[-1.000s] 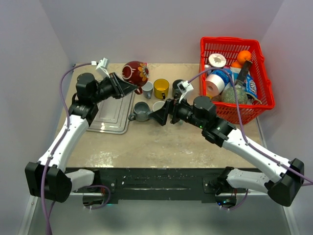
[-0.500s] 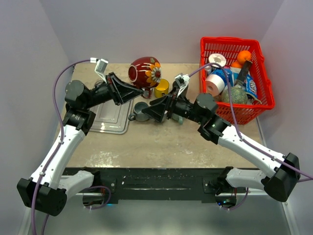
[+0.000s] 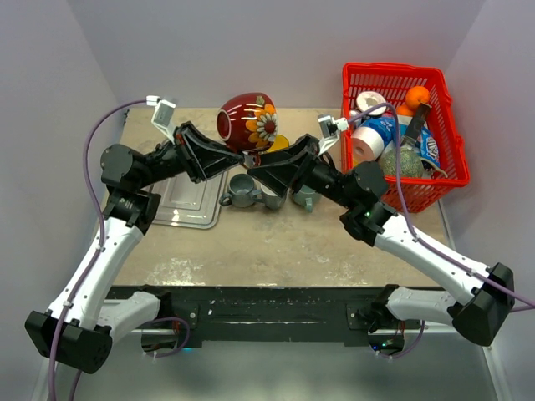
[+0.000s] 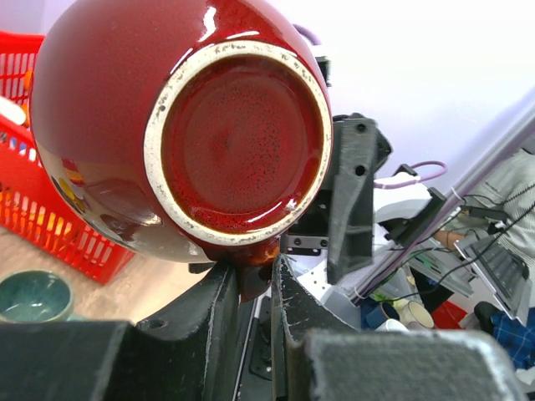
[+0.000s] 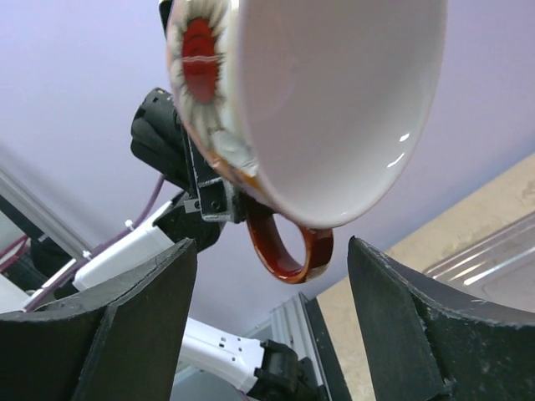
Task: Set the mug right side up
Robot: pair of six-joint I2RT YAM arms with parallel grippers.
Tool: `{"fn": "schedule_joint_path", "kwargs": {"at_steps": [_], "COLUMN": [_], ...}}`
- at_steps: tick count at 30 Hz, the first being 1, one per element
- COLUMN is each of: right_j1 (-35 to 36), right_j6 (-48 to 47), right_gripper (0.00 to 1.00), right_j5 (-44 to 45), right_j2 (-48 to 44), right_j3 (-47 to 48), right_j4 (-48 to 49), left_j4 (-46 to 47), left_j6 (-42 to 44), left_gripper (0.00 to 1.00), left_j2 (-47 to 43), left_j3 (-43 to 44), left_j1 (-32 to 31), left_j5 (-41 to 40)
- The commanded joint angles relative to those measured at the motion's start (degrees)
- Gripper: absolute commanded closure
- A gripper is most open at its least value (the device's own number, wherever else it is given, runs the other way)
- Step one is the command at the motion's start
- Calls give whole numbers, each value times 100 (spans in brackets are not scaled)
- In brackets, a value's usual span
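Observation:
The red mug (image 3: 249, 121) with a painted flower hangs in the air above the back middle of the table, on its side, mouth toward the right arm. My left gripper (image 3: 241, 155) is shut on its handle (image 4: 251, 280). The left wrist view shows the mug's round base (image 4: 238, 142). My right gripper (image 3: 269, 160) is open just below and right of the mug. In the right wrist view, my right gripper (image 5: 272, 251) has its jaws standing wide on either side of the handle (image 5: 288, 246), not touching it, and the white inside (image 5: 334, 100) shows above.
A red basket (image 3: 450, 125) full of groceries stands at the back right. A grey mug (image 3: 242, 190) and a teal mug (image 3: 305, 199) sit on the table under the grippers. A metal tray (image 3: 188, 196) lies at the left.
My left gripper has lifted the red mug up and to the right and turned it onto its side. My right gripper has risen to just under the mug, jaws around the handle.

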Motion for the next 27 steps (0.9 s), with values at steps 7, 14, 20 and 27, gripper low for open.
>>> {"fn": "schedule_joint_path", "kwargs": {"at_steps": [7, 14, 20, 27], "right_j1": [-6, -6, -14, -14], "right_j6": [498, 726, 709, 464], "right_gripper": [38, 81, 100, 100], "right_j5": [32, -170, -91, 242], "right_j2": [337, 434, 355, 118], "right_j3": [265, 300, 265, 229], "right_j4": [934, 1163, 1031, 601], "left_j4": [980, 1015, 1015, 550], "left_j6": [-212, -212, -204, 199], "left_gripper": [100, 100, 100, 51], "left_j2": [-240, -249, -214, -152], "left_j3": [363, 293, 258, 319], "left_j1": [-131, -184, -184, -184], "left_j5": [-52, -43, 1, 27]}}
